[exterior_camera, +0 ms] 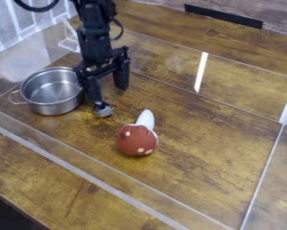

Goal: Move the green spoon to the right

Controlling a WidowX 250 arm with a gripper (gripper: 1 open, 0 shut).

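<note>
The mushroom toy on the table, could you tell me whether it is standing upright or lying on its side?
Lying on its side: the mushroom rests on the table, red cap toward the camera, white stem pointing away.

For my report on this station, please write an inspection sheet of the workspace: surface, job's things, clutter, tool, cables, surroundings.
Surface: wooden table inside a low clear-walled tray; glare on the wood.
Job's things: spoon lies beside the pot, under the tool; its silver bowl shows, the handle is mostly hidden by the fingers.
Clutter: pot at the left, nothing visible inside; toy mushroom on its side near the middle, red cap toward the camera.
Tool: tool points down over the spoon, jaws open; contact with the spoon cannot be told.
Cables: black cable looped at the top of the arm.
Surroundings: dark flat object at the far edge; clear wall behind the pot.
</note>
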